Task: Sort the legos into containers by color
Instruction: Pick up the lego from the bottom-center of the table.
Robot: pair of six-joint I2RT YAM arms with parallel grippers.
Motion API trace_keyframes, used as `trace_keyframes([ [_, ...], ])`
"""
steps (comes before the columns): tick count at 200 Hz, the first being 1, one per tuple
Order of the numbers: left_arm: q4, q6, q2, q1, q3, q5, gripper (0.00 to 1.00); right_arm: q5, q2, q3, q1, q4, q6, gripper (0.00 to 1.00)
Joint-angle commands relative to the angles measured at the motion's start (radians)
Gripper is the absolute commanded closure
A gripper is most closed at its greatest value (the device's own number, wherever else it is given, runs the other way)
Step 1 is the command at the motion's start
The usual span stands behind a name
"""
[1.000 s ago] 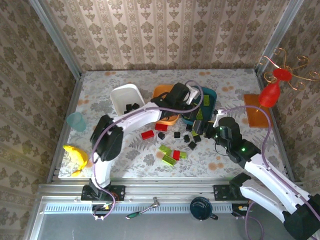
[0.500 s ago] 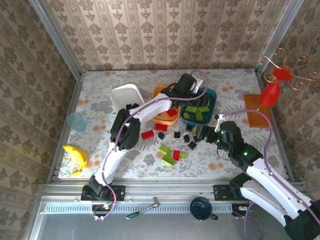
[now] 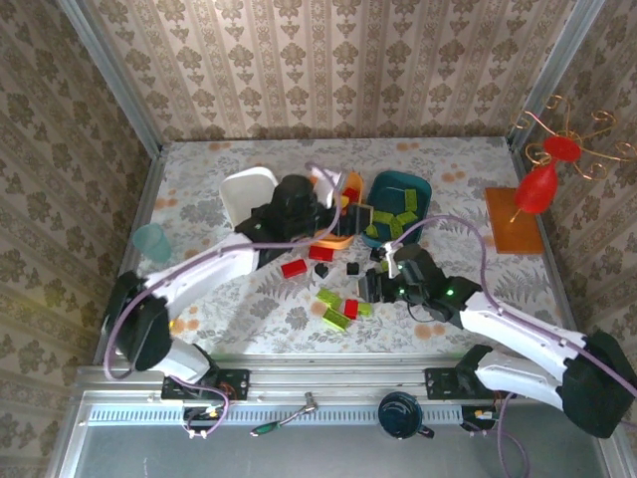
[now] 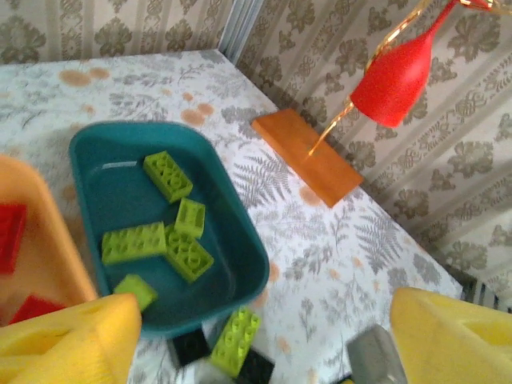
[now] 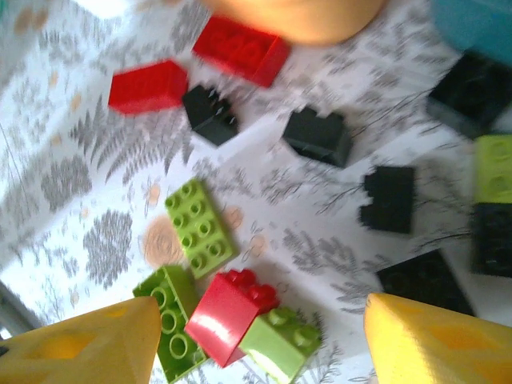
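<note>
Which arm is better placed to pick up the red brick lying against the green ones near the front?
Right. The right gripper hangs open over that red brick, fingers either side in its wrist view. The left gripper is farther back, by the orange tub and teal tub.

You had bright, even light with soft shadows. Around the dark teal tub [image 4: 104, 186] the left wrist picture was sharp; below it the yellow fingertips [image 4: 64, 336] were blurred.
</note>
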Motion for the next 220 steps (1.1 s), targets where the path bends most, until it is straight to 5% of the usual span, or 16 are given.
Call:
trace_keyframes([
  [1,-0.001,-0.021,-0.131,-0.032,-0.159,-0.075,0.04,0.014,0.061,0.043,0.05,-0.015,-0.053,0.3],
  [103,-0.48,-0.021,-0.903,-0.113,-0.42,-0.487,0.0,0.105,0.508,0.373,0.329,-0.154,-0.226,0.39],
  [145,-0.566,-0.019,-0.975,-0.112,-0.413,-0.504,0.0,0.223,0.569,0.441,0.358,-0.266,-0.229,0.4],
  [220,-0.548,-0.017,-0.95,-0.105,-0.424,-0.482,0.0,0.245,0.611,0.445,0.392,-0.326,-0.224,0.38],
])
